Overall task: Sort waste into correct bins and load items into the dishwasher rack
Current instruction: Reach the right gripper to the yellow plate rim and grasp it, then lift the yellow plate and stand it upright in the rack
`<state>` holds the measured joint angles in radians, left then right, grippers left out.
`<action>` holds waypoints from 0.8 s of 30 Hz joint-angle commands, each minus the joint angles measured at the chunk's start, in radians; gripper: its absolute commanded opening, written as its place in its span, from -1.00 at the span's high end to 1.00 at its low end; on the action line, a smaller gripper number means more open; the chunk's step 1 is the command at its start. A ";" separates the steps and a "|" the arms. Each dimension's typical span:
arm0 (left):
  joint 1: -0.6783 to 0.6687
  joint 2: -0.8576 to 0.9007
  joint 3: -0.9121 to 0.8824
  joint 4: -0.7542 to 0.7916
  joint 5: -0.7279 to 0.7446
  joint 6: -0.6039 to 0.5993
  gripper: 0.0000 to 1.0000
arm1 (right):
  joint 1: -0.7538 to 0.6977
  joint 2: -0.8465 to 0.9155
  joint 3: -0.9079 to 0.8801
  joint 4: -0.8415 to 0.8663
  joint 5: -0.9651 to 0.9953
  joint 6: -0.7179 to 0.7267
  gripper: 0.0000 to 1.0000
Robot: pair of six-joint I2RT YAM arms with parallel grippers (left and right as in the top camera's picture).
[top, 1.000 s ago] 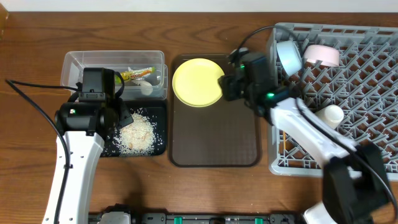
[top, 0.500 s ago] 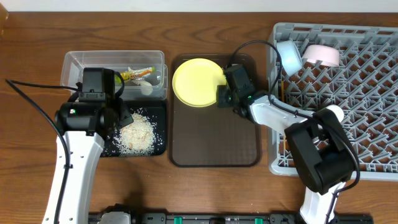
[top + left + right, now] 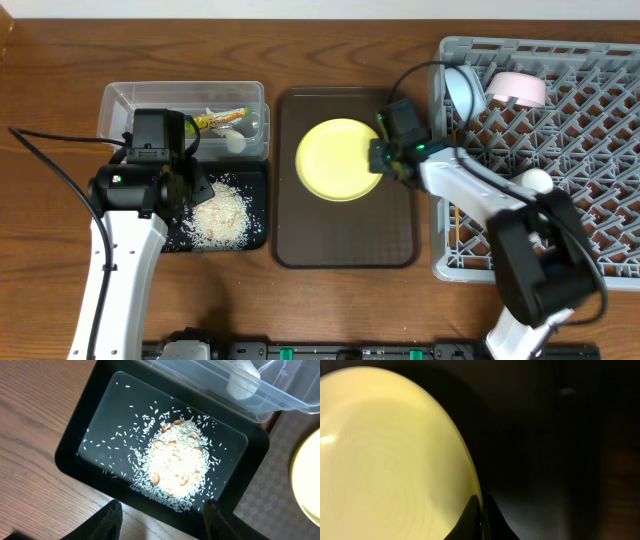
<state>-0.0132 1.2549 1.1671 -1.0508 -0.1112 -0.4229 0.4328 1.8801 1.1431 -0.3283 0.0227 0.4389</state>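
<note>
My right gripper (image 3: 384, 160) is shut on the right rim of the round yellow plate (image 3: 338, 160), which sits over the brown serving tray (image 3: 340, 240). In the right wrist view both fingers pinch the plate (image 3: 385, 450) at its edge, at the right gripper (image 3: 482, 510). My left gripper (image 3: 161, 507) hangs open and empty above the left side of the black tray (image 3: 75, 455), where rice (image 3: 175, 460) lies in a heap. The clear container (image 3: 130, 105) holds a snack wrapper (image 3: 222, 118) and crumpled paper (image 3: 236, 143).
The grey dishwasher rack (image 3: 600, 230) fills the right side. A light blue bowl (image 3: 463, 92), a pale bowl (image 3: 517, 88) and a small cup (image 3: 535, 182) stand in it. The right arm stretches from the rack's front-left corner across to the plate.
The right gripper has closed on the plate's rim, and the plate has shifted from the serving tray's far-left corner toward its middle. The left arm has stayed still.
</note>
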 commanded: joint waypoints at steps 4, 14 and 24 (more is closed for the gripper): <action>0.005 0.000 0.002 -0.003 -0.002 -0.013 -0.11 | -0.042 -0.246 -0.004 -0.113 0.034 -0.164 0.98; 0.005 0.000 0.002 -0.003 -0.002 -0.013 -0.10 | -0.186 -0.620 -0.004 -0.249 0.269 -0.376 0.98; 0.005 0.000 0.002 -0.003 -0.002 -0.013 -0.10 | -0.354 -0.700 -0.004 -0.248 0.551 -0.834 0.98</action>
<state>-0.0132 1.2549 1.1671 -1.0508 -0.1108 -0.4229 0.1024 1.1824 1.1370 -0.5732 0.4355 -0.1921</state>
